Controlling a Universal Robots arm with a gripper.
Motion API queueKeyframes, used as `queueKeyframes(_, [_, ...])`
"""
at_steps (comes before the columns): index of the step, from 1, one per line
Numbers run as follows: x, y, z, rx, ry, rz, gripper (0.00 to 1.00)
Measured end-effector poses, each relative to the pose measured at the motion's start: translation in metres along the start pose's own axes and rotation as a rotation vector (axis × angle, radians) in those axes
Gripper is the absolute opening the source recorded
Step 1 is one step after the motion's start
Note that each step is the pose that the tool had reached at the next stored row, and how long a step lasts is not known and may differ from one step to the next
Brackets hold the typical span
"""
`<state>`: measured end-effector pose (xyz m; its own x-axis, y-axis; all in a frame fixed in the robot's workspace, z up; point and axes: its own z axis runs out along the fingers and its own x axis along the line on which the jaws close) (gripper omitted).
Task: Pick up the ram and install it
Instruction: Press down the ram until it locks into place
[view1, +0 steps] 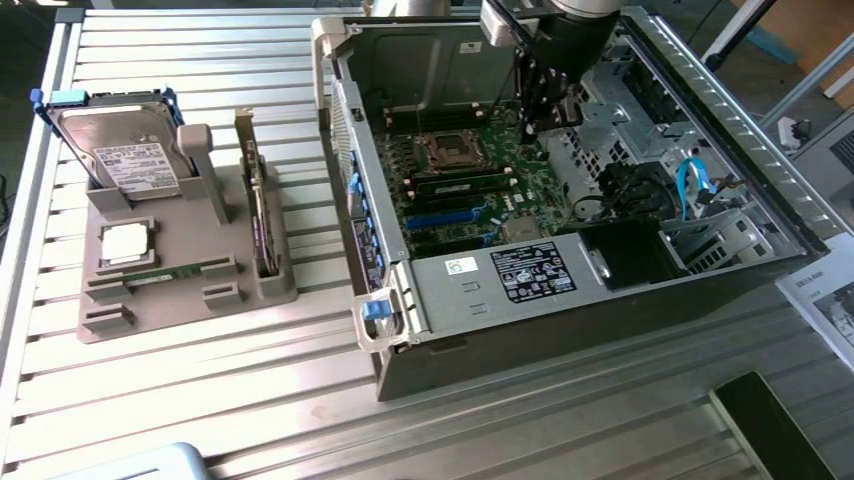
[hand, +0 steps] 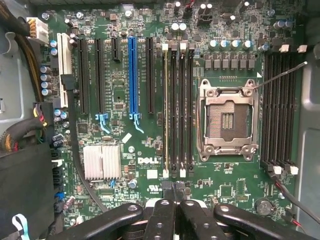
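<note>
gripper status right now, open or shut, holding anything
Gripper: shut, hanging over the motherboard inside the case. Nothing sits between the fingers; one ram stick lies in the tray.

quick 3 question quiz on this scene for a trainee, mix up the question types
1. True or false: the CPU socket on the motherboard is empty.
2. Where is the hard drive? A) standing in the grey holder B) mounted inside the computer case C) lying on the floor
3. Fill in: the claw over the motherboard has its jaws ____ (open or shut).

Key: 1 true; 2 A; 3 shut
</note>
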<state>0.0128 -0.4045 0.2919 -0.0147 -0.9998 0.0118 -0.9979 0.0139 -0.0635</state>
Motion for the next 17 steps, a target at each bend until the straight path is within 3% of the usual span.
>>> queueKeyframes(17, [0.000, 0.0038, 0.0154, 0.0048, 0.0008, 0.013, 0.11])
